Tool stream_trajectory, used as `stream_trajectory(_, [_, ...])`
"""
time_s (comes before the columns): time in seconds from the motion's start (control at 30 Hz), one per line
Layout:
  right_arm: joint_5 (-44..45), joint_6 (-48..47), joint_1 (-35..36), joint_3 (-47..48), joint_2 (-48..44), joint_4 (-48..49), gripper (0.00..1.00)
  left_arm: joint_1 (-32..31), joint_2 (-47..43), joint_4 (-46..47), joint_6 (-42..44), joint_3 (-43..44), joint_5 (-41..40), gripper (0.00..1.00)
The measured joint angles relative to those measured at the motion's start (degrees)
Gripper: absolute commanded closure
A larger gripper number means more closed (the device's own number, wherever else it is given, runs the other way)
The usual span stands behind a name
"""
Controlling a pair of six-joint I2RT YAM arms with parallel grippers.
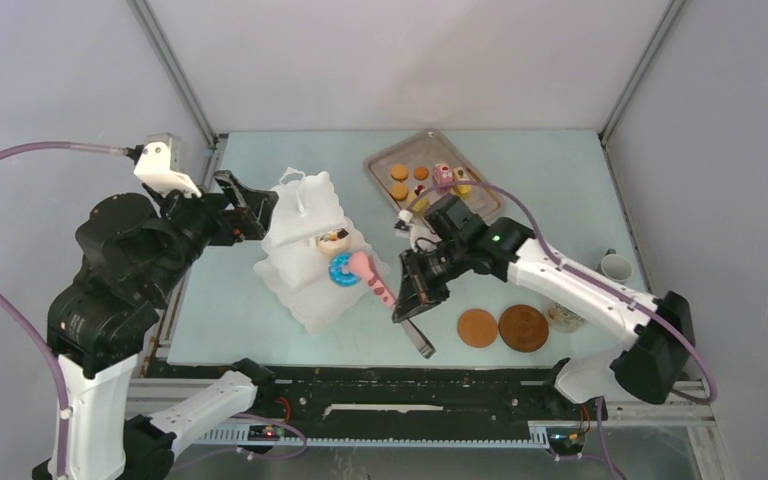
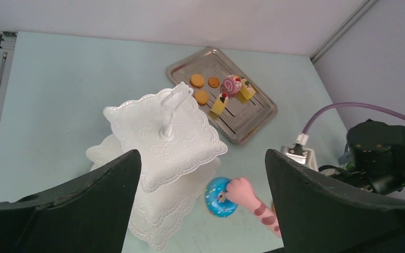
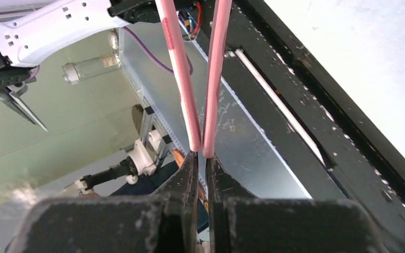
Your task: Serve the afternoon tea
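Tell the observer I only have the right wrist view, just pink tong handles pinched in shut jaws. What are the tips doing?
Observer: The pink tongs have their paw-shaped tips on a blue doughnut at the lower tier of the white stand.
Operator: Where's the left gripper?
Observer: The left gripper is open and empty, beside the stand, opposite the tongs.
Operator: What's on the tray?
Observer: The silver tray holds three orange biscuits, a pink roll and two yellow cake slices.

Bright, even light — faint shadows (right claw [image 3: 199, 158] blurred up close).
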Motion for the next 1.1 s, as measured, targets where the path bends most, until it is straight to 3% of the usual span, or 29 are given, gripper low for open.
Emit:
stream_trajectory(0.53, [0.1, -1.7, 5.9, 26.2, 25.4, -1.5, 1.00, -2.8, -1.6, 0.2, 0.6, 1.0, -0.2, 0.04])
stream_trajectory(0.87, [0.0, -1.6, 6.3, 28.6, 30.3, -1.9, 0.93, -5.1, -1.7, 0.2, 1.1, 1.0, -0.3, 0.04])
stream_trajectory(1.1, [0.9, -1.7, 6.4, 28.6, 31.4, -2.2, 0.78, -5.3, -1.9, 0.1, 1.2, 1.0, -0.7, 0.04])
